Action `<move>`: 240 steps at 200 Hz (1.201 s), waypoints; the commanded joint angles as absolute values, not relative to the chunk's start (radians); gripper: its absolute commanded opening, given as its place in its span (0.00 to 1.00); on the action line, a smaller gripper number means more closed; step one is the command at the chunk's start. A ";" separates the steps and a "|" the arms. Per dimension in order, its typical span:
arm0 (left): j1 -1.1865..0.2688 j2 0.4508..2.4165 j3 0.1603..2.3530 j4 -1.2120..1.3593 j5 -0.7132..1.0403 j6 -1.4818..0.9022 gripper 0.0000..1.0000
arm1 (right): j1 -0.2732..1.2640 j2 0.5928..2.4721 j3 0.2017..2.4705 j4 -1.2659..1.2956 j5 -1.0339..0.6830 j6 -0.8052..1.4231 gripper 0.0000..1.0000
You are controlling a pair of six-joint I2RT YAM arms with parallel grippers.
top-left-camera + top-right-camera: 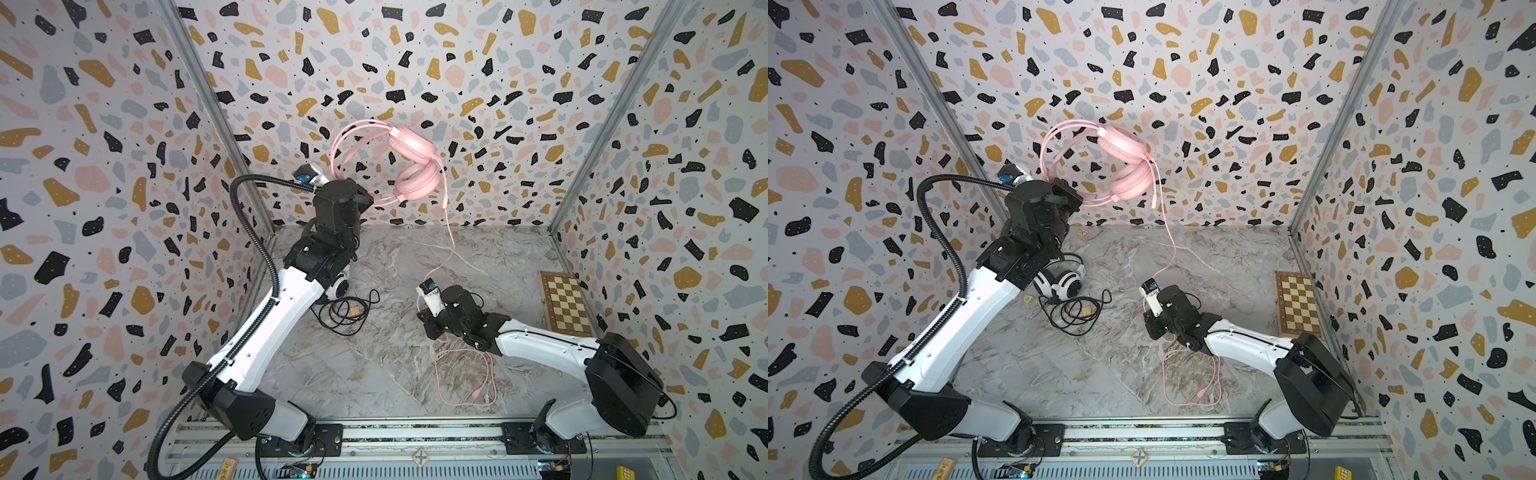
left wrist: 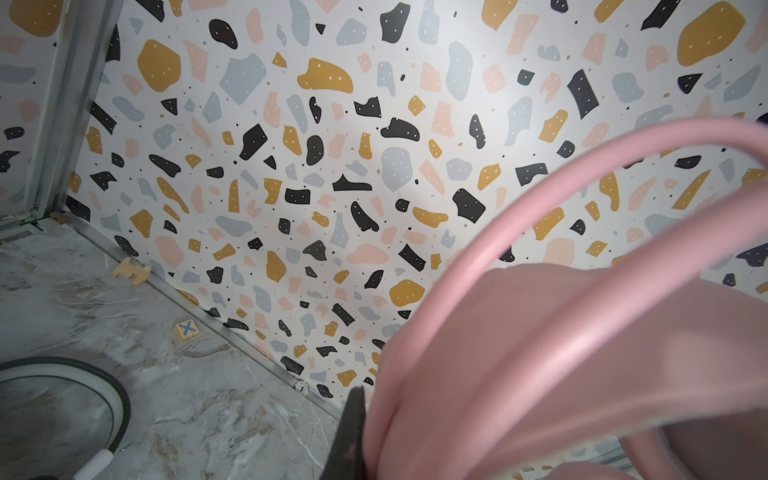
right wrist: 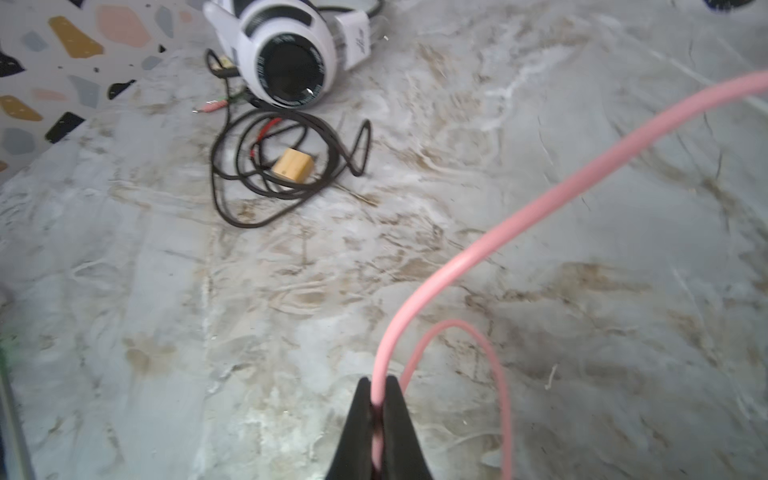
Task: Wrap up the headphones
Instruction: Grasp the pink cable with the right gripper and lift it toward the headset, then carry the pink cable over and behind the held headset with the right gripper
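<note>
The pink headphones (image 1: 413,162) (image 1: 1125,162) hang in the air before the back wall. My left gripper (image 1: 365,199) (image 2: 374,424) is shut on their headband (image 2: 540,353); only one finger shows in the left wrist view. Their pink cable (image 1: 451,245) (image 3: 540,208) drops to my right gripper (image 1: 428,328) (image 3: 377,390), which is shut on it just above the table. The rest of the cable loops loosely on the marble (image 1: 465,374). The white headphones (image 1: 1065,284) (image 3: 286,62) lie on the table under my left arm, with their black cable (image 1: 345,311) tangled beside them.
A small wooden block (image 3: 292,166) sits inside the black cable tangle. A chessboard (image 1: 567,303) lies along the right wall. A wooden tile with a blue X (image 2: 186,329) and a wooden piece (image 2: 131,272) lie near the back wall. Patterned walls close three sides.
</note>
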State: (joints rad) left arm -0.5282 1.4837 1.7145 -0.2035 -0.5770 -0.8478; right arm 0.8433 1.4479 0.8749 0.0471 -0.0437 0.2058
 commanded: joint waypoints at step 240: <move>-0.567 1.507 1.426 -0.032 -0.082 -0.316 0.00 | 0.901 1.415 1.804 -0.627 0.000 -0.054 0.02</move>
